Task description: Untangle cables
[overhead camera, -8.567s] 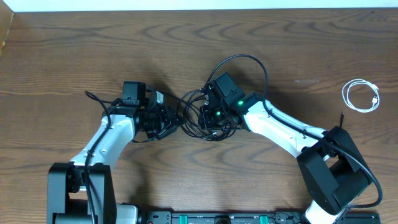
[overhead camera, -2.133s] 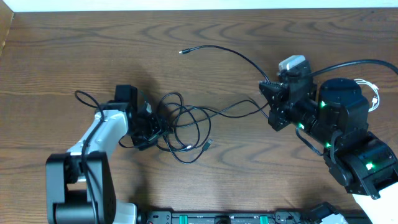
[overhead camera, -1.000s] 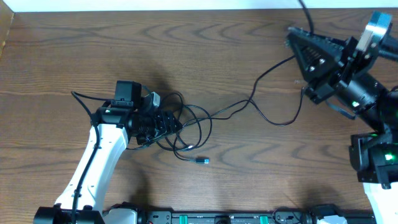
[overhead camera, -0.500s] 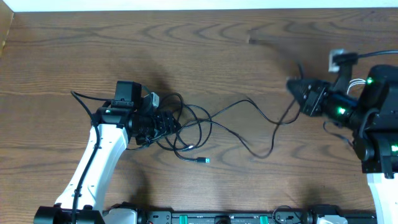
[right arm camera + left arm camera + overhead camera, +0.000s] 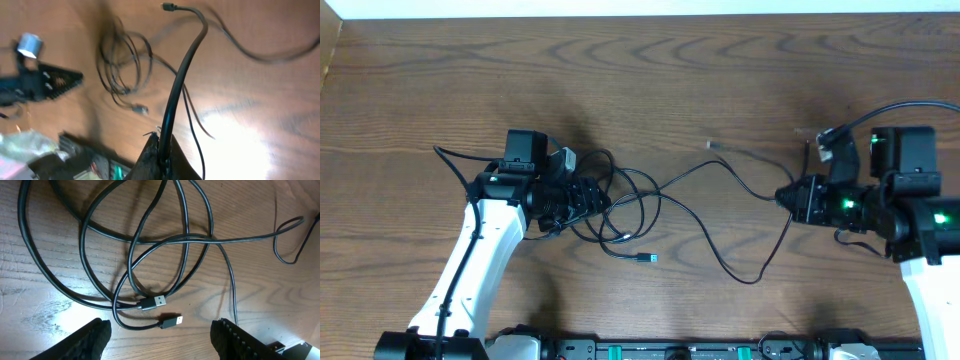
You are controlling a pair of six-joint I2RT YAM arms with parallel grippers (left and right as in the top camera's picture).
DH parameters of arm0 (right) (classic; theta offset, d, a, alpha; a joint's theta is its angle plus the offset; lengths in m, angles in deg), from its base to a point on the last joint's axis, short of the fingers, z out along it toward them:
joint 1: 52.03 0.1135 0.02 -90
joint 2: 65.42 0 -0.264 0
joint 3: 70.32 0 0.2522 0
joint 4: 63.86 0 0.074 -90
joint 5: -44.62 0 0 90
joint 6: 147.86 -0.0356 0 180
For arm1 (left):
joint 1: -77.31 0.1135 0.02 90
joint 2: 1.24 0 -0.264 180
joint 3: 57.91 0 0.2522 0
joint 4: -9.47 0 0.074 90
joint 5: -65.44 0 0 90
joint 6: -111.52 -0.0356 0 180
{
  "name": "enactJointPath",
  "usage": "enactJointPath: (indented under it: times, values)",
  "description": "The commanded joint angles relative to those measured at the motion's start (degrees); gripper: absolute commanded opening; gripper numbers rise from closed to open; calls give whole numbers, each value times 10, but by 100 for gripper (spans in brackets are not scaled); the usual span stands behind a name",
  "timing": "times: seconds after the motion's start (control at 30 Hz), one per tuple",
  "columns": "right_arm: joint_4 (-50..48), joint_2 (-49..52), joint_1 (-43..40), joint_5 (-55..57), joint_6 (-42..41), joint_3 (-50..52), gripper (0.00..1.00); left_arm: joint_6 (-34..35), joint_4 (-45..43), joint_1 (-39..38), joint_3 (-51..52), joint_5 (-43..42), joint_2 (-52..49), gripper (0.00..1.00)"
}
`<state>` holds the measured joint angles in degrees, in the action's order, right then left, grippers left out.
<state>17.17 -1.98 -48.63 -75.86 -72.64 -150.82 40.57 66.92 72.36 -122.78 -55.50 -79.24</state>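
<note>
A tangle of thin black cables [image 5: 620, 200] lies left of the table's middle. In the left wrist view the cables' loops [image 5: 150, 245] and two USB plugs [image 5: 156, 301] lie just ahead of my fingers. My left gripper [image 5: 588, 196] [image 5: 162, 336] stands open low over the tangle's left side, nothing between its fingers. My right gripper [image 5: 786, 196] [image 5: 162, 150] is shut on one black cable [image 5: 182, 70] whose plug end [image 5: 712, 146] lies up and to the left. That cable sags in a loop [image 5: 752, 278] back to the tangle. A blue-tipped plug [image 5: 646, 259] lies in front.
My right arm's bulky body [image 5: 910, 205] fills the right edge of the table. A dark rail with green connectors [image 5: 670, 350] runs along the front edge. A pale strip [image 5: 620, 8] marks the far edge.
My right gripper has risen from mid-table and moved out toward the right, still holding the black cable, whose slack now lies in a lower loop. The left arm has shifted a little.
</note>
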Motion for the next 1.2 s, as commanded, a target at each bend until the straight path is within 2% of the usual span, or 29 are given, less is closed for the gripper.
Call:
enactJointPath:
  times: [0.0,0.4,0.57,0.77,1.03,1.17]
  values:
    - [24,14,23,26,32,-2,1,-5,1,0,3,8,-3,69]
    - [43,64,116,36,37,-2,1,-5,-2,0,3,8,-3,70]
    - [43,92,144,108,12,5,1,-5,-3,0,3,10,-3,69]
    - [-2,139,168,122,5,32,2,-6,-9,0,3,36,-4,69]
    - [-32,187,170,121,5,34,17,-5,-52,0,3,51,-21,69]
    - [-43,207,170,119,5,35,34,-5,-69,-1,3,61,-51,69]
